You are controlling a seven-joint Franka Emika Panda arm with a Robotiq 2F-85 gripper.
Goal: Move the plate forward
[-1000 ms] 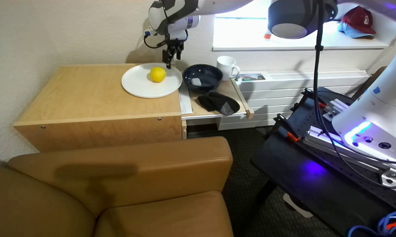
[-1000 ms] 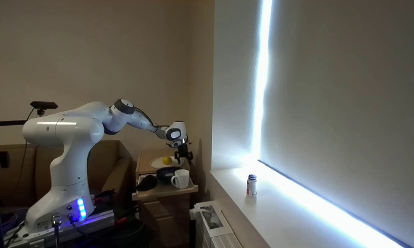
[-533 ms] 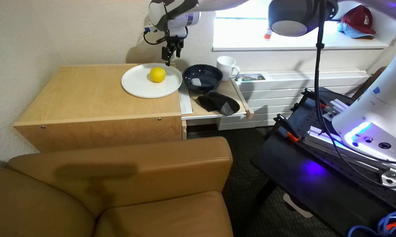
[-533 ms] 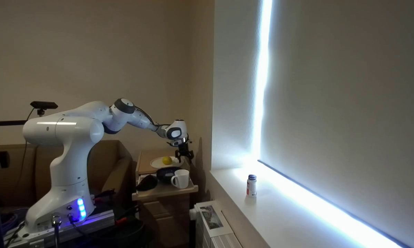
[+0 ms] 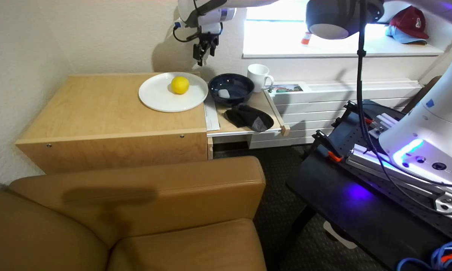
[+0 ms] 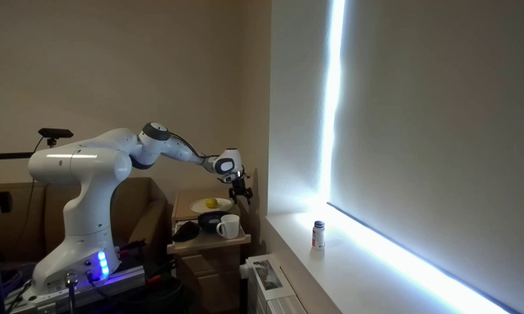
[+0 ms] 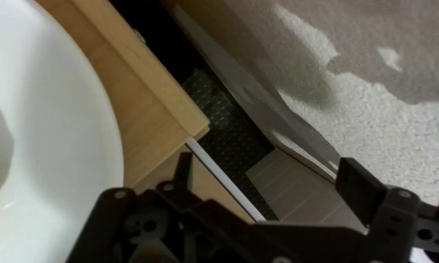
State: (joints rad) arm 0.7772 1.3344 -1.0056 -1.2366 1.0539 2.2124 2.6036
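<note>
The flat round white plate (image 5: 156,96) lies on the wooden cabinet top in both exterior views (image 6: 199,206), with a small yellow round fruit (image 5: 180,85) on it. In the wrist view the plate (image 7: 69,120) fills the left side. Only a yellowish tint shows at the left edge there, and the fruit itself is not clearly seen. My gripper (image 5: 206,57) is raised above and beyond the plate's rim, on the wall side, and does not touch it. Its fingers stand wide apart in the wrist view (image 7: 266,166), with nothing between them. It also shows in an exterior view (image 6: 241,198).
A pulled-out drawer beside the plate holds a dark blue-black bowl (image 5: 231,84), a white mug (image 5: 257,77) and a black cloth-like item (image 5: 250,118). The wall (image 7: 387,128) is close behind my gripper. The brown sofa (image 5: 173,188) stands in front of the cabinet (image 5: 98,113).
My gripper has risen and moved away from the plate's rim, towards the wall and the bowl's side. The plate and the fruit have not moved.
</note>
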